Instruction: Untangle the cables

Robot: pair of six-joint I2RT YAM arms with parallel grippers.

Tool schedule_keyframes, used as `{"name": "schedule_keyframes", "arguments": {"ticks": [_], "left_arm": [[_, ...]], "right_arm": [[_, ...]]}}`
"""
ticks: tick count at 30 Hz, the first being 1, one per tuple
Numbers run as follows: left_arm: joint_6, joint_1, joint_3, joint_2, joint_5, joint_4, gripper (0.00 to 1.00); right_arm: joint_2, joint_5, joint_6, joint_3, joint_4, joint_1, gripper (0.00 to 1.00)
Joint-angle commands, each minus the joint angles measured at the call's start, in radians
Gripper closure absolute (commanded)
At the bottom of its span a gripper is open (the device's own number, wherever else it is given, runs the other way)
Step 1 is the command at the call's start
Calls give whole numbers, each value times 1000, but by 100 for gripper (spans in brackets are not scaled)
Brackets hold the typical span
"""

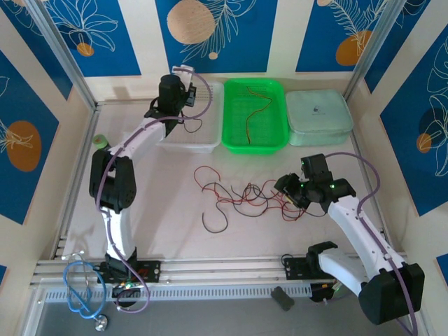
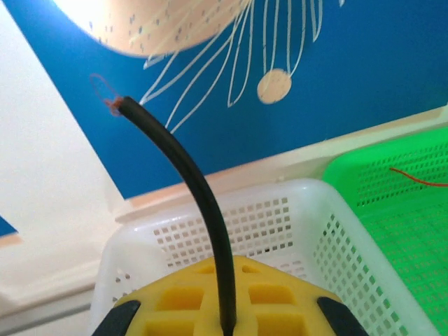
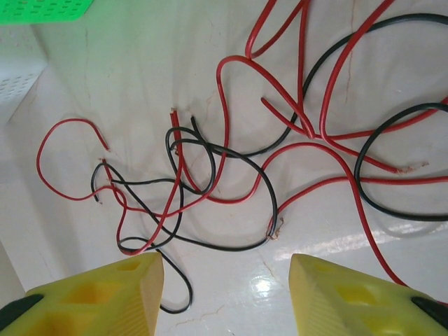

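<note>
Presently we see the left claw (image 2: pixel 227 302) closed on a single black wire (image 2: pixel 189 175), which rises in an arc from between the yellow fingers (image 2: pixel 280 294), above the white basket (image 2: pixel 308 210). The right claw (image 3: pixel 225 274) hangs open, jaws apart and empty, just above the cables (image 1: pixel 245 196), a loose knot of red and black strands spread across the middle of the tabletop (image 1: pixel 175 241). One red wire (image 1: pixel 255 112) lies apart in the green basket (image 1: pixel 254 148). We judge two risks. The pinched wire is thin and may slip, or fall outside the basket when let go. The right claw, closing on the crossing strands beneath it, may catch several at once and pull the knot tighter instead of freeing one. The black wire below the grip is hidden behind the fingers in the left wrist view. From overhead, we cannot tell which strand passes over which.
</note>
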Motion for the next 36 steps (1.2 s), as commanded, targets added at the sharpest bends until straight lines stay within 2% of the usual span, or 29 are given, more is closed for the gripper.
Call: {"name": "schedule_keyframes", "arguments": {"ticks": [1, 6, 7, 12, 15, 20, 26, 29, 30, 32, 36], "left_arm": [[-61, 4, -8, 21, 27, 27, 100], [-106, 4, -54, 43, 29, -1, 100], [-115, 5, -60, 42, 33, -10, 98], [-154, 4, -59, 33, 52, -110, 72], [-168, 2, -27, 41, 62, -223, 61], [-191, 0, 27, 58, 100, -399, 48], [-168, -23, 4, -15, 109, -436, 34], [-143, -48, 1, -72, 96, -463, 29], [-140, -55, -5, -95, 92, -473, 22], [-138, -73, -23, -141, 91, -482, 16], [-143, -118, -89, -238, 67, -482, 13]], "right_arm": [[-4, -20, -31, 26, -34, 20, 48], [87, 16, -98, 111, -28, 135, 47], [115, 27, -111, 128, -26, 165, 47], [291, 55, -185, 220, 34, 302, 48], [402, 72, -231, 269, 79, 355, 48], [584, 86, -300, 372, 109, 404, 49], [760, 118, -345, 470, 108, 436, 53], [803, 143, -338, 474, 113, 444, 54], [811, 150, -333, 470, 122, 445, 55], [822, 157, -328, 464, 138, 445, 55], [857, 138, -326, 471, 165, 447, 60]]}}
